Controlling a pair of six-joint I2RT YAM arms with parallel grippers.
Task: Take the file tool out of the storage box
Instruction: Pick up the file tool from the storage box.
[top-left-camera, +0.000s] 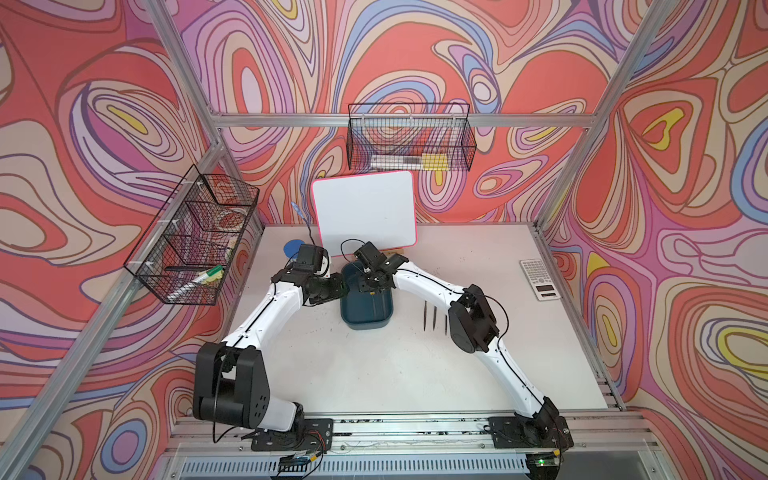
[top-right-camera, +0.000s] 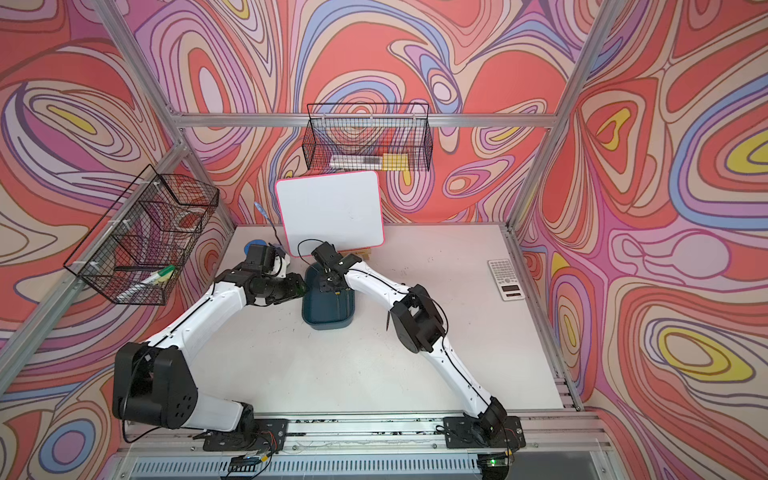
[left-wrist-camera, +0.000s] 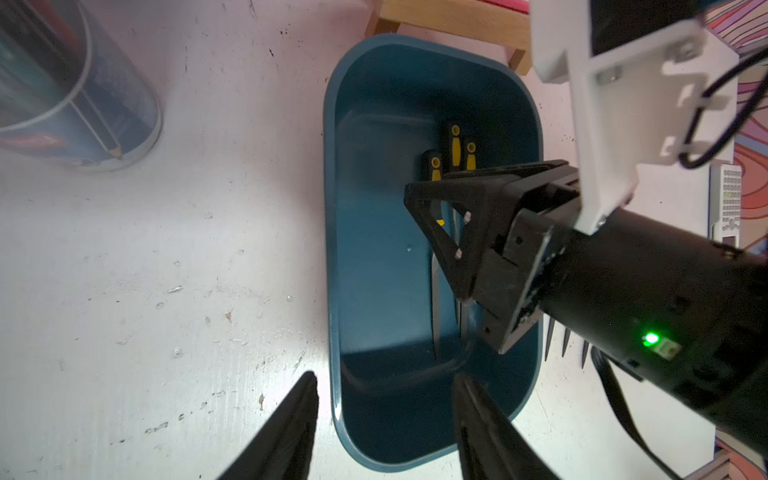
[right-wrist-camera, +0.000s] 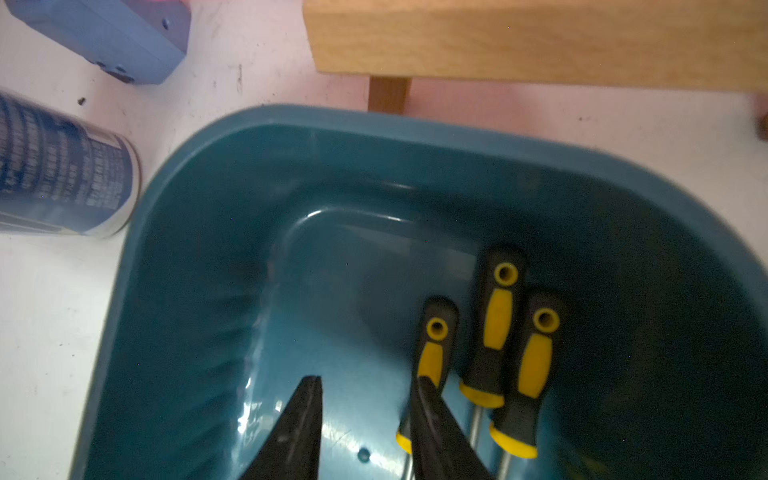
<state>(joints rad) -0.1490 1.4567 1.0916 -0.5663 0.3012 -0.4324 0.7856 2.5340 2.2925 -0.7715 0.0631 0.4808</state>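
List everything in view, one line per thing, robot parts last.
box: one, teal, table centre.
files: three, black-yellow handles, inside box.
thin tools: three, dark, on table beside box, right arm's side.
whiteboard: one, white with pink edge, behind box.
stand: one, wooden, under whiteboard.
tin: one, blue, on table near left arm.
calculator: one, pale, table's right edge.
baskets: two, black wire, on walls.
arms: two, white-black, meeting over box.
left claw: one, black, open, a finger either side of box rim.
right claw: one, black, open, down inside box beside files.
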